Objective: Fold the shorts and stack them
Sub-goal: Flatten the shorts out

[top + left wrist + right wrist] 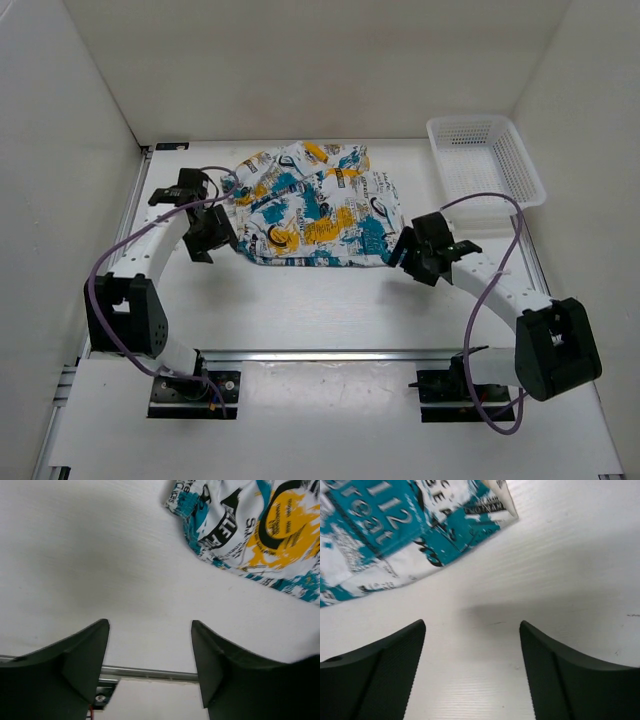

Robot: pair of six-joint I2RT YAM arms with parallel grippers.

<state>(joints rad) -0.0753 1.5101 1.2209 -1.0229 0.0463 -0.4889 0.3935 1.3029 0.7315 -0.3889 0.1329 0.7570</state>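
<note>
The printed shorts [315, 205] lie spread on the table at the back middle, white with teal, yellow-orange and black patches. My left gripper [212, 238] is open and empty, just off the shorts' left edge. In the left wrist view the shorts [255, 527] fill the upper right, away from the open gripper [150, 645]. My right gripper [413, 252] is open and empty, just off the shorts' front right corner. In the right wrist view the shorts' corner [395, 535] lies at upper left, beyond the open gripper [472, 645].
A white plastic mesh basket [484, 160] stands at the back right of the table. A metal rail [330, 354] runs along the table's near edge, also in the left wrist view [150, 672]. White walls enclose the left, back and right sides.
</note>
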